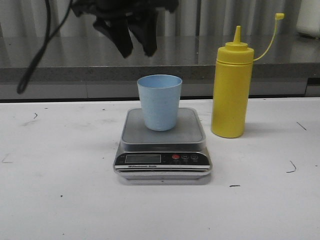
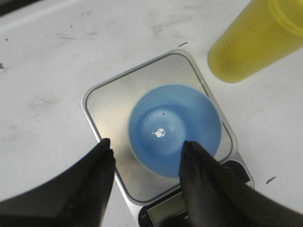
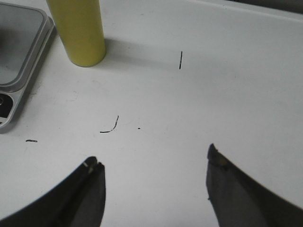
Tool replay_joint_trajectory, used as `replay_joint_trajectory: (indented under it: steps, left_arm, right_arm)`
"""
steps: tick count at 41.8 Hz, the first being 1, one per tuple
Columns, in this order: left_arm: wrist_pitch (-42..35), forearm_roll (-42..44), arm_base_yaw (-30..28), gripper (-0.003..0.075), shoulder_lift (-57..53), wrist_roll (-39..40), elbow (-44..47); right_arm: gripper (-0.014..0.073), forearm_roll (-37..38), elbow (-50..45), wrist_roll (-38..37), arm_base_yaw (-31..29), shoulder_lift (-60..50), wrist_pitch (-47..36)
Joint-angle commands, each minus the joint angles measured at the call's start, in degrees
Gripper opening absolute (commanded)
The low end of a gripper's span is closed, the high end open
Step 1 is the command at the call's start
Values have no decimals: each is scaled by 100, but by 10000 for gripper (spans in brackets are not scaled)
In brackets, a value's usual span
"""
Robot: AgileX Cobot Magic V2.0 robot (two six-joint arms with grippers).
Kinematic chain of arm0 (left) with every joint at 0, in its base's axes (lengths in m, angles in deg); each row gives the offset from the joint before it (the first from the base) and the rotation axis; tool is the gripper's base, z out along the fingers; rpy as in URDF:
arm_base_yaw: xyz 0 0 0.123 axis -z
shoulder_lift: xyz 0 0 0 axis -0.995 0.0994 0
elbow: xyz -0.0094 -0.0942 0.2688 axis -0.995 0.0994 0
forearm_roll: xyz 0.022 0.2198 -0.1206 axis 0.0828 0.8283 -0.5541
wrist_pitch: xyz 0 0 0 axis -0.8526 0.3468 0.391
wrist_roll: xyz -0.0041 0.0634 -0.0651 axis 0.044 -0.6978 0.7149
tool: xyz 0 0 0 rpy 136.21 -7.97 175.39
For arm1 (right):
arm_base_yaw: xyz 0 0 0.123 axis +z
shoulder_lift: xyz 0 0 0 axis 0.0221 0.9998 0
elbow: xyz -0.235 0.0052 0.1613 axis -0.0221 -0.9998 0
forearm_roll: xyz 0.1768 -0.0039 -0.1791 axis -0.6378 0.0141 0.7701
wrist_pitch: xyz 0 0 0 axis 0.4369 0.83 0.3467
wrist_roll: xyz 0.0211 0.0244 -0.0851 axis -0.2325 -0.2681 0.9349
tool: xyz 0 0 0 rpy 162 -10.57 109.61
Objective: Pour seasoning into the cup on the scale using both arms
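Left gripper hovering above the cup with jaws spread and empty, cup upright on the scale directly beneath them; right gripper jaws wide apart over bare surface, seasoning standing ahead, just beside the scale.
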Motion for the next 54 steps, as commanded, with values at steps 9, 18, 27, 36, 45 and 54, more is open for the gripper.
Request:
replay_joint_trajectory:
  steps: [9,18,27,36,45,54]
  left_arm:
    - [-575,741,35,326,-2483,15,1407]
    - [-872,1010,35,326,-4076,15,2742]
    - [-1057,883,35,324,-5412,15,3981]
    - [-1265,712,35,322,-6235,15,4856]
    - [-1375,712,35,321,-6350,15,5016]
    - [-1388,712,35,312,-6350,15,5016]
  right_arm:
    - [484,45,187,53,-16,10,-302]
    - [484,45,187,53,-16,10,-302]
    - [484,45,187,53,-16,10,-302]
    - [484,45,187,53,-16,10,-297]
    - [484,45,187,53,-16,10,-297]
    - [484,-10,187,44,-16,10,-369]
